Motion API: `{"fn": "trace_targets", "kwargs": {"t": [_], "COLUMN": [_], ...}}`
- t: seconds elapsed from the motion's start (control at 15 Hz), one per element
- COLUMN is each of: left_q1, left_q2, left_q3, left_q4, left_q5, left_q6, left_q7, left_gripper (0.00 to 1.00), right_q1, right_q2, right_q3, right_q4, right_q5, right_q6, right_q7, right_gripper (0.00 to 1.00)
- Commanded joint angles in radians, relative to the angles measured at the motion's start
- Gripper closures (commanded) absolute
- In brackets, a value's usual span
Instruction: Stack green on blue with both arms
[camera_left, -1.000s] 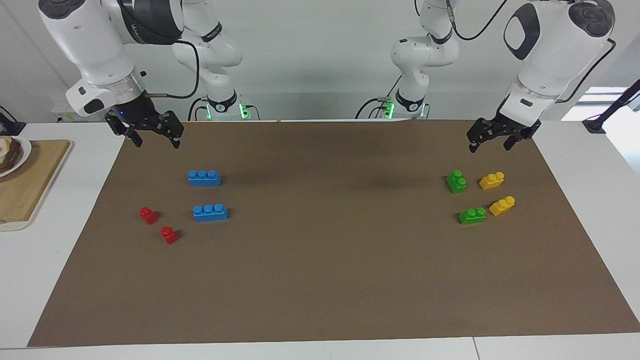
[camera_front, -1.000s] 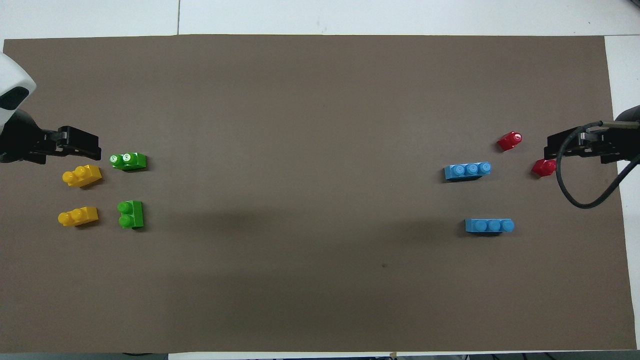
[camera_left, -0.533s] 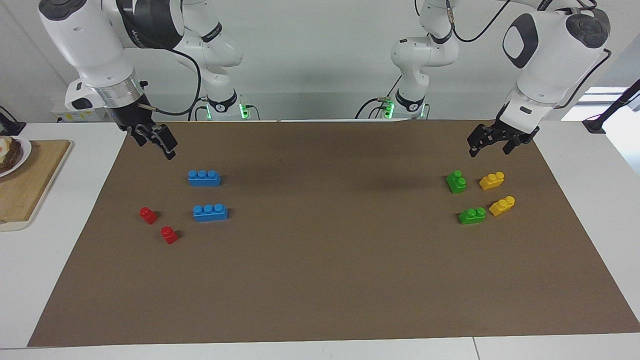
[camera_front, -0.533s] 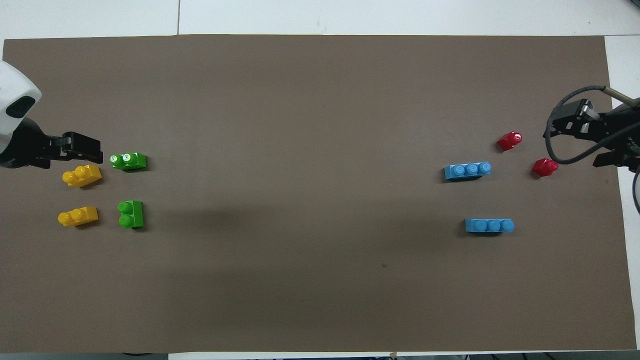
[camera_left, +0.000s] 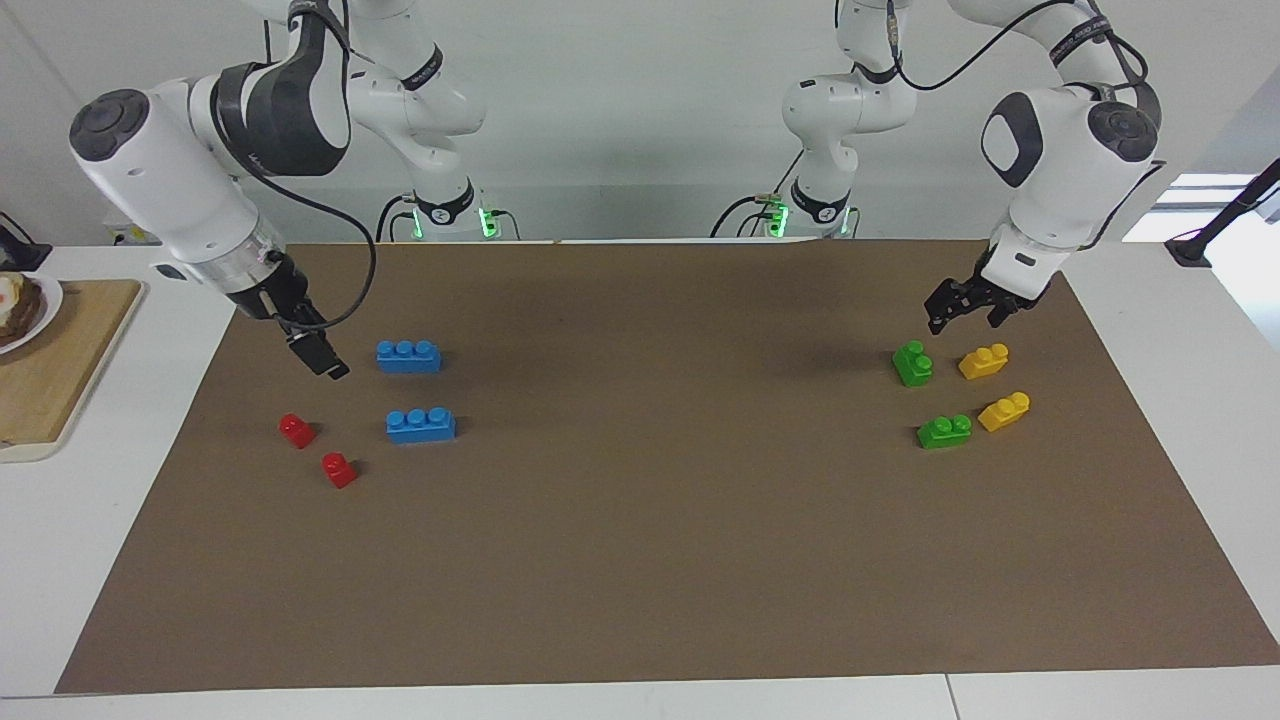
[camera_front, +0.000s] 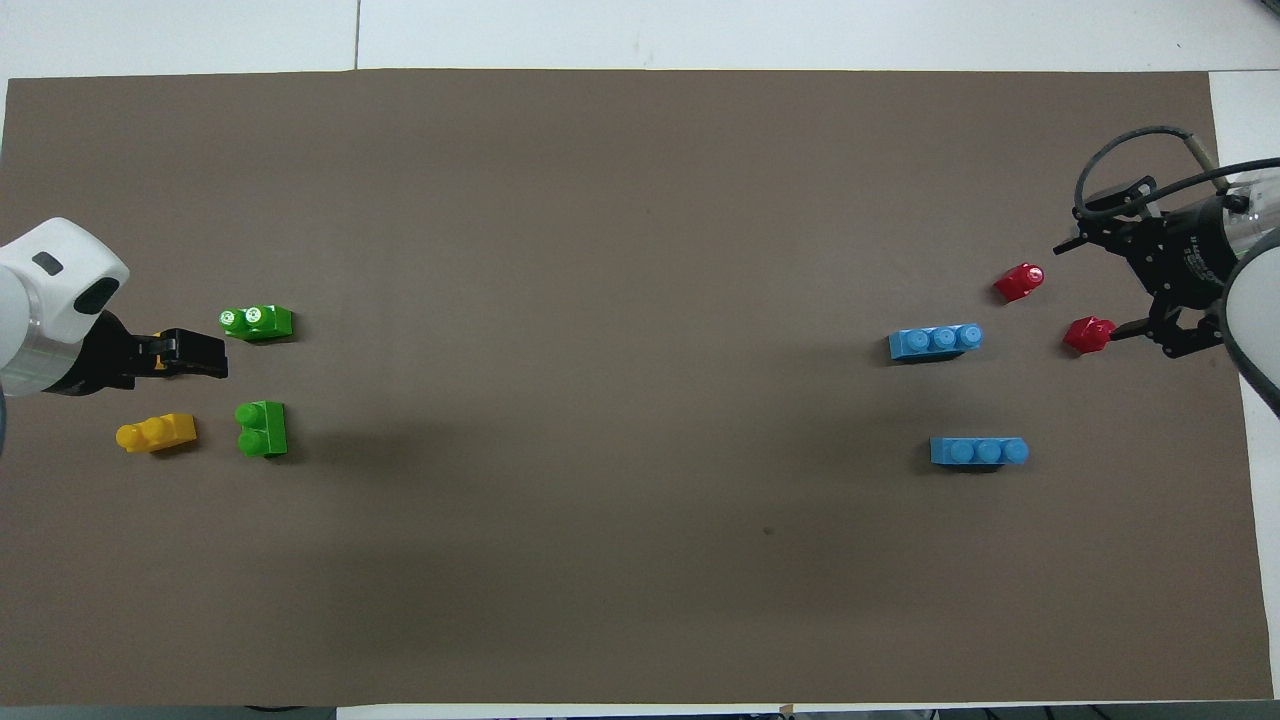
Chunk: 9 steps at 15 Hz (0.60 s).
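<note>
Two green bricks (camera_left: 912, 363) (camera_left: 944, 431) lie on the brown mat toward the left arm's end; they also show in the overhead view (camera_front: 262, 428) (camera_front: 257, 321). Two blue bricks (camera_left: 408, 356) (camera_left: 420, 425) lie toward the right arm's end, also in the overhead view (camera_front: 978, 452) (camera_front: 935, 341). My left gripper (camera_left: 962, 318) (camera_front: 205, 355) is open and empty, raised over the green and yellow bricks, touching none. My right gripper (camera_left: 322, 358) (camera_front: 1100, 288) is open and empty, raised over the mat beside the blue bricks and the red bricks.
Two yellow bricks (camera_left: 983, 361) (camera_left: 1004, 411) lie beside the green ones; the overhead view shows one (camera_front: 156, 433), the other is hidden under the left gripper. Two red bricks (camera_left: 297, 430) (camera_left: 338, 469) lie near the blue ones. A wooden board (camera_left: 60, 380) with a plate stands off the mat.
Both grippers have come down and forward toward the bricks. The right wrist has turned edge-on beside the red bricks. The left gripper now covers one yellow brick from above. No brick has moved.
</note>
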Motion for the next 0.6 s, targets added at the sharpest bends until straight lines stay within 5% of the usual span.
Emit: {"fn": "trace_targets", "kwargs": {"t": [0.0,0.53], "left_q1": [0.02,0.044], "left_q2": [-0.032,-0.026], "left_q3": [-0.005,-0.005], "left_q4": [-0.088,-0.283], "left_q5": [0.004,0.004], "left_q6": [0.063,0.258], "left_q7": [0.021,0.08], "left_gripper": [0.0,0.0], "right_q1": [-0.019,-0.043], "right_q2": [0.006,0.009], "right_q3": [0.008,0.008], "right_q4": [-0.04,-0.206], "right_q5": [0.061,0.101], "right_q6": [0.03,0.162], "right_q7": [0.141,0.144], "right_gripper": [0.0,0.0]}}
